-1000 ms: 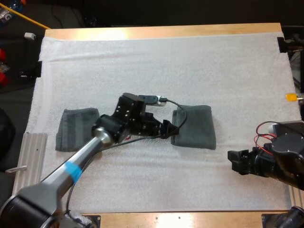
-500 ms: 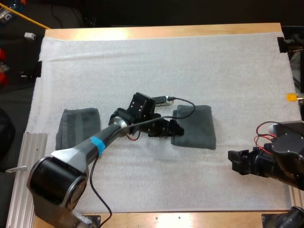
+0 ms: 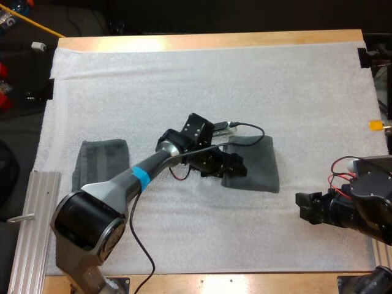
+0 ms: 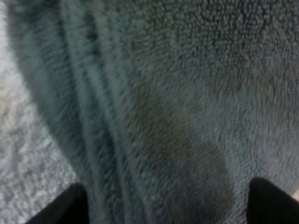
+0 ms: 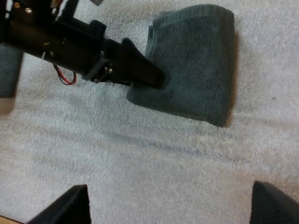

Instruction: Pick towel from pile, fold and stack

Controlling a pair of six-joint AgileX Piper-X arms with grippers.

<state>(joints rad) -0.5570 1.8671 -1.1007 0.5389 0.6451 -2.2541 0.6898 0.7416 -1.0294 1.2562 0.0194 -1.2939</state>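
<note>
Left gripper has advanced onto the folded grey-green towel.

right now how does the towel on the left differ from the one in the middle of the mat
The left towel lies alone near the edge of the mat; the middle towel has the left gripper at its edge. The left towel looks narrower, the middle towel wider. Both are dark grey-green, folded and flat.

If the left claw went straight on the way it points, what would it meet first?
The right-hand folded towel; the left claw sits at its edge, though its height above the towel is unclear.
</note>
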